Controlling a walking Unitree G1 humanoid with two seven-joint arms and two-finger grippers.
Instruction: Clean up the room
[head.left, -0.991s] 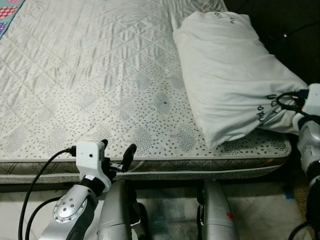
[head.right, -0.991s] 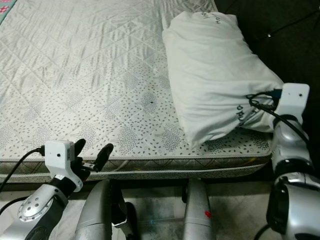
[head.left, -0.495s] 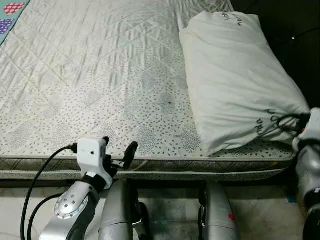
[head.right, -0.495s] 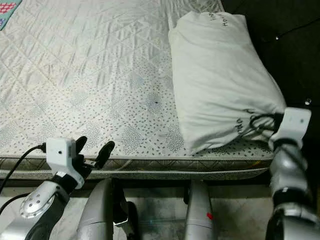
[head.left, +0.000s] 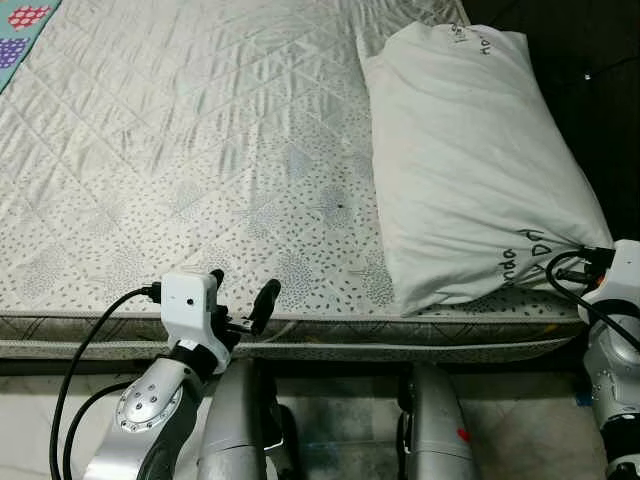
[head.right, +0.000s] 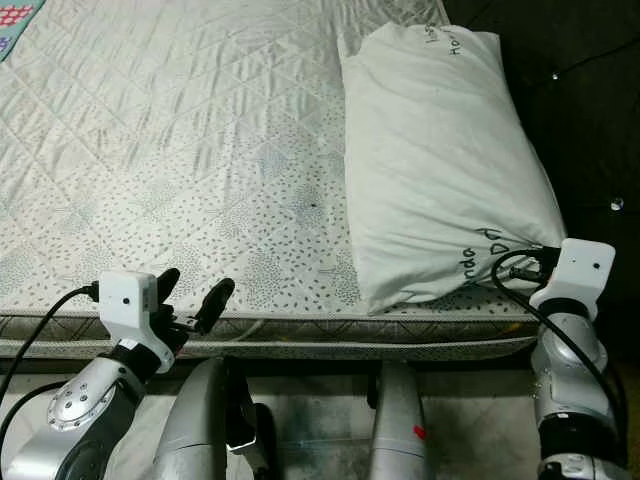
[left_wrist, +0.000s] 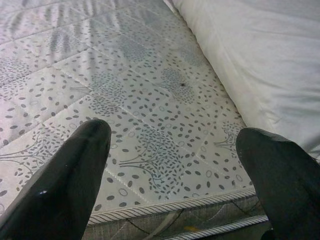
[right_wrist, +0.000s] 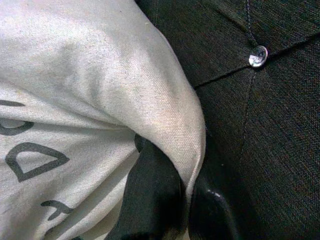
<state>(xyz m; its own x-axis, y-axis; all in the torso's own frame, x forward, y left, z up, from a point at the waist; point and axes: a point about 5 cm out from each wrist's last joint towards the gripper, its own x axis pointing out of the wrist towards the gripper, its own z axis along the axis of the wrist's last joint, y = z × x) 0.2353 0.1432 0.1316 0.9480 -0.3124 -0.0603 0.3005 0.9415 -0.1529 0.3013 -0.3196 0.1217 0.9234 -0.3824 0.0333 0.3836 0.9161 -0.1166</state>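
Note:
A white pillow (head.left: 470, 150) with black lettering lies lengthwise along the right side of the quilted mattress (head.left: 180, 150). My right gripper (right_wrist: 186, 200) is shut on the pillow's near right corner, with a fold of the cloth (right_wrist: 165, 115) pinched between its two black fingers. Its white wrist block (head.right: 580, 268) sits just off the mattress's front right corner. My left gripper (head.left: 243, 285) stands open at the mattress's front edge, left of centre, with nothing between its fingers (left_wrist: 75, 170).
A dark tufted headboard (head.left: 590, 60) with a metal button (right_wrist: 258, 56) runs along the right of the bed. A patterned blanket corner (head.left: 15, 30) shows at the far left. My silver legs (head.left: 240, 420) stand on pale floor tiles below the mattress edge.
My right gripper has drawn the pillow's near corner down toward the mattress's front edge, so the pillow lies straighter along the right side. The left gripper has hardly moved.

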